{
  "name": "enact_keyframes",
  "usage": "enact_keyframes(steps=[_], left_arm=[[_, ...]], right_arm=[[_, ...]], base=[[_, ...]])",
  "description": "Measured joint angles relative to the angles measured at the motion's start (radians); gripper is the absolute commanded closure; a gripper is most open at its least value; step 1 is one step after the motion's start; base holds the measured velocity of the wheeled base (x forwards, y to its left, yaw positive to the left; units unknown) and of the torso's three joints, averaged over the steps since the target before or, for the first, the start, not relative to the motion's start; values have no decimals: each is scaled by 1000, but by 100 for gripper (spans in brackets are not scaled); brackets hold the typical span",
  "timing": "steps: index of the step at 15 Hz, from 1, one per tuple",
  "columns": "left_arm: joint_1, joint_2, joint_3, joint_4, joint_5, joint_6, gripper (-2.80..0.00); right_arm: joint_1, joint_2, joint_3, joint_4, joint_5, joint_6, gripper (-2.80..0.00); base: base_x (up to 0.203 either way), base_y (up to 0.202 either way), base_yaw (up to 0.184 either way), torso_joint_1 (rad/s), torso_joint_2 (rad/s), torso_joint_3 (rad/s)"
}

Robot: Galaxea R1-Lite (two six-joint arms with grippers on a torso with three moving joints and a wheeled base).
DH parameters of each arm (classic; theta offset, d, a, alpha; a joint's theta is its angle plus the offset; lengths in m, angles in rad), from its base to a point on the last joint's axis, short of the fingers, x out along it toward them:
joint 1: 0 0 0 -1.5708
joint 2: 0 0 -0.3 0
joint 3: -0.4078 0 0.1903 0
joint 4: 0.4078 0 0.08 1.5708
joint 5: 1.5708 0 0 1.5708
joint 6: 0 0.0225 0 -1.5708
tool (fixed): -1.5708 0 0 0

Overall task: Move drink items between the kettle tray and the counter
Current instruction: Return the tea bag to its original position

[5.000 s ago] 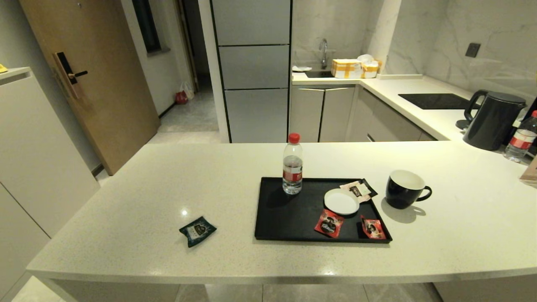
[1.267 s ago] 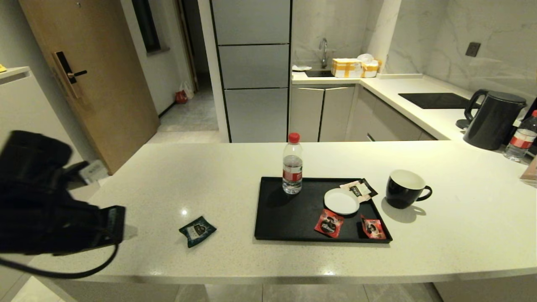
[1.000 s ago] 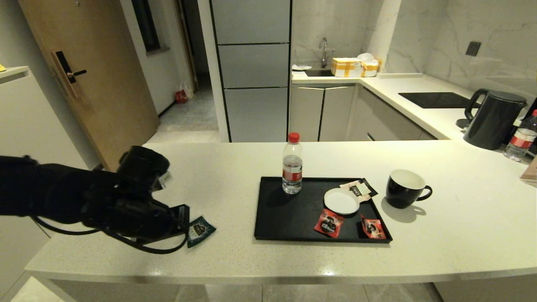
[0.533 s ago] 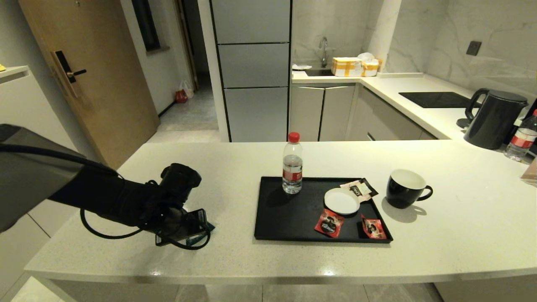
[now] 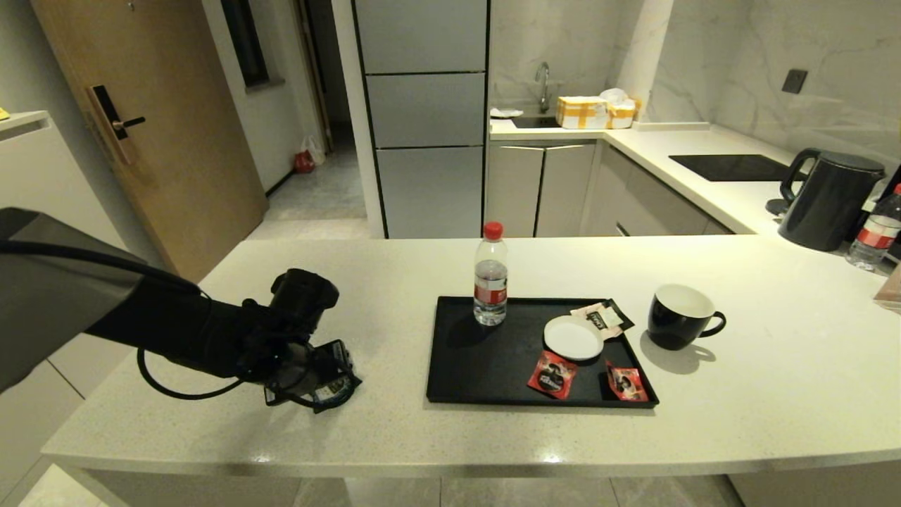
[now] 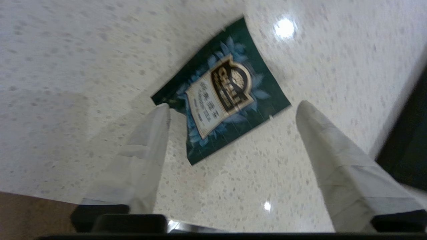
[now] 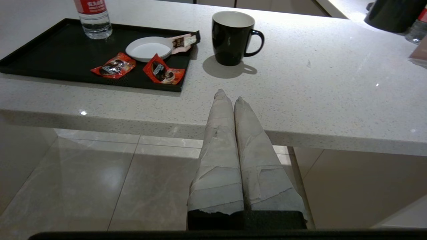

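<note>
The left gripper (image 6: 230, 106) hangs with jaws wide just above the small dark teal foil sachet (image 6: 220, 90), which lies flat on the off-white speckled stone worktop (image 5: 232, 331), well left of the matte black rectangular tray (image 5: 486, 362). Being thin and flat, the sachet may slide or slip out as the jaws close (the glossy stone gives little purchase). Its long axis runs diagonally across the jaw gap, one corner just beside a fingertip (image 6: 161, 111); the right gripper (image 7: 230, 96) is parked above the level of the worktop, by its front edge, jaws together.

Five seconds ago no arm showed; since then the left gripper (image 6: 230, 106) has swept in over the counter (image 5: 394, 436) and now sits above the teal sachet (image 6: 222, 91), fingers spread, seemingly not touching it.
</note>
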Motion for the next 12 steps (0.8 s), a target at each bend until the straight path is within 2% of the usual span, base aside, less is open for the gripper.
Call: enact_keyframes(steps=[5,12], left_arm=[[0,51,-13,-3,52,-15,-280],[7,89,-50,-6,45,-44,-280]], right_arm=[[0,0,0,0,0,0,0],[0,0,0,0,-1,0,0]], base=[[0,0,0,0,0,0],[0,0,0,0,0,0]])
